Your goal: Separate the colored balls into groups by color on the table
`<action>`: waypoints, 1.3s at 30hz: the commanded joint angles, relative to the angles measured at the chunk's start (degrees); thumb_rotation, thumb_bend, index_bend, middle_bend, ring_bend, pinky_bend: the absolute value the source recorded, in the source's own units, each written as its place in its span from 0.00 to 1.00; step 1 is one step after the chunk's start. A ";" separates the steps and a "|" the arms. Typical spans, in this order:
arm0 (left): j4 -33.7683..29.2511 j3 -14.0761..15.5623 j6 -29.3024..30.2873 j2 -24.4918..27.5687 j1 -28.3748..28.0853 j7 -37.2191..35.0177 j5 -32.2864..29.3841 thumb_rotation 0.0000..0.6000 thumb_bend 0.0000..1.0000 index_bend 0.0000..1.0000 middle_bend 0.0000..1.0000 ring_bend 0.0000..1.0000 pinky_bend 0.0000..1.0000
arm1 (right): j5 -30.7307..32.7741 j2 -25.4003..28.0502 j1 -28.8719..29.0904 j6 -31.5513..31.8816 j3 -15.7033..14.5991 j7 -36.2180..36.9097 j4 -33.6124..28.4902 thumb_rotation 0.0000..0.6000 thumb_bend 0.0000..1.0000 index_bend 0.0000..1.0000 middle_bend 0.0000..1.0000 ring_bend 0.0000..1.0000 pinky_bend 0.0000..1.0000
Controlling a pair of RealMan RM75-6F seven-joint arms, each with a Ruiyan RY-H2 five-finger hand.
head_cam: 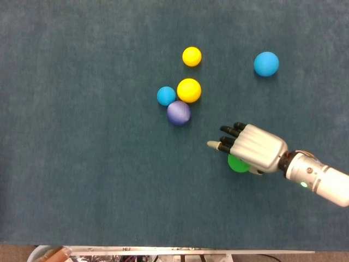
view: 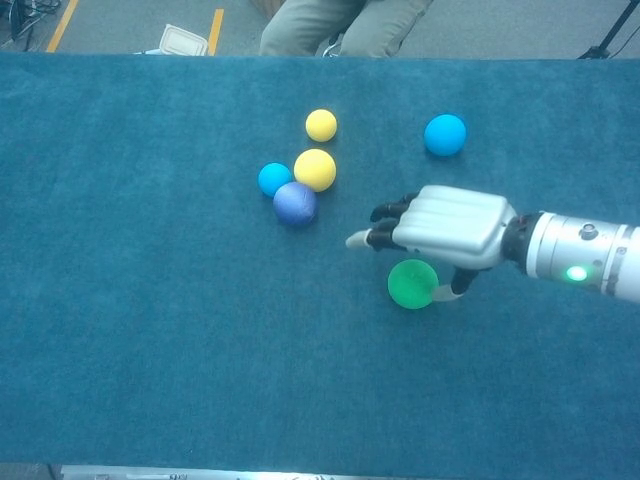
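On the blue cloth table [head_cam: 82, 164], toward the middle, you have a tight cluster: a small light blue ball [head_cam: 166, 96] [view: 274, 179] furthest left, a purple ball [head_cam: 178, 113] [view: 295, 203] just below and right of it, and a larger yellow ball [head_cam: 188, 90] [view: 315, 170] beside both, the three touching or nearly so. Above that cluster, a little apart, sits a smaller yellow ball [head_cam: 191, 56] [view: 321, 125]. Moving right, you find the green ball [head_cam: 237, 163] [view: 412, 284] lying on the cloth on its own, well below the cluster. Your right hand [head_cam: 255, 148] [view: 450, 227] is over it, palm down; the chest view shows the ball free under the palm with the thumb just beside its right edge. Your fingers [head_cam: 229, 138] [view: 385, 225] are stretched out leftward and slightly spread, holding nothing. Further right and higher up, a bigger light blue ball [head_cam: 266, 64] [view: 445, 135] rests alone, well apart from everything else. At the far edge of the table in the chest view, someone's legs [view: 345, 25] show. Your left hand appears in neither view
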 commanded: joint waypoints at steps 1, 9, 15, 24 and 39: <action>-0.11 -0.07 0.00 0.14 -0.05 0.05 -0.03 1.00 0.32 0.21 0.25 0.25 0.19 | 0.46 1.65 0.35 1.16 2.11 1.70 -1.82 1.00 0.13 0.12 0.29 0.12 0.25; -0.56 0.16 0.55 0.46 0.17 0.16 0.51 1.00 0.32 0.21 0.25 0.25 0.19 | 10.00 -0.88 4.11 -1.50 8.20 -2.31 0.00 1.00 0.13 0.12 0.32 0.12 0.25; -0.49 0.45 1.64 0.68 1.07 -0.31 0.51 1.00 0.32 0.21 0.25 0.25 0.19 | 18.84 -6.73 7.67 -3.48 9.63 -8.41 4.68 1.00 0.13 0.12 0.35 0.12 0.25; -0.12 0.62 2.75 0.98 2.05 -1.09 0.40 1.00 0.32 0.21 0.25 0.25 0.19 | 27.87 -13.37 11.54 -2.06 11.02 -13.23 10.13 1.00 0.13 0.12 0.35 0.12 0.25; 0.45 0.45 2.31 0.85 2.10 -1.68 0.09 1.00 0.32 0.21 0.25 0.25 0.19 | 32.20 -17.28 14.72 -0.62 11.47 -13.18 13.58 1.00 0.13 0.12 0.35 0.12 0.25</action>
